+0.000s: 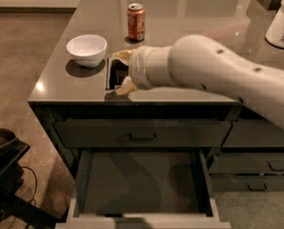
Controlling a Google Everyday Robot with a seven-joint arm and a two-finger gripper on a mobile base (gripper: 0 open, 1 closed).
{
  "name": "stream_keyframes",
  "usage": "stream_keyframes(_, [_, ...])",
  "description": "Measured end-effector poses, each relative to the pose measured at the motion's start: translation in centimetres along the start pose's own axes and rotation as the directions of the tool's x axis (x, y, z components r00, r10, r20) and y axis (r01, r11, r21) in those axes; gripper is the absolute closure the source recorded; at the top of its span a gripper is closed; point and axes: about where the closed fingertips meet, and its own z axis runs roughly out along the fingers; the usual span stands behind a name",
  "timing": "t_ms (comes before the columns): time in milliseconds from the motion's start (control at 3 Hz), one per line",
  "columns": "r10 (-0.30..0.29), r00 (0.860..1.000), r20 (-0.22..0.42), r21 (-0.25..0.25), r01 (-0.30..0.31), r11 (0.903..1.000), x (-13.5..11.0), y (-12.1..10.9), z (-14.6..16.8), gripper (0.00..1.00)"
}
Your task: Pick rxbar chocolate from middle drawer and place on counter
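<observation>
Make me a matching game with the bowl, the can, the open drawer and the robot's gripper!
1 bowl
2 can
3 middle drawer
4 gripper

A pulled open, below the counter
B shut on the rxbar chocolate, over the counter's front edge
C red, farther back
D white, left of the gripper

Pairs: 1-D, 2-C, 3-A, 4-B.

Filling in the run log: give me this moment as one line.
gripper: shut on rxbar chocolate | where: over counter near front edge, beside bowl | middle drawer: open | release: not yet
</observation>
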Motion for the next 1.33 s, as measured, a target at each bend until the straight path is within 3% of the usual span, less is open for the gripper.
stream_keyframes(667, [-0.014,1.0,0.023,-0.05,0.015,0.9986,2.3,-4.0,6.1,1.0])
stream_keyframes(1333, [-0.015,1.0,0.026,-0.047,0.016,0.9988,2.1,-4.3,6.2,0.59])
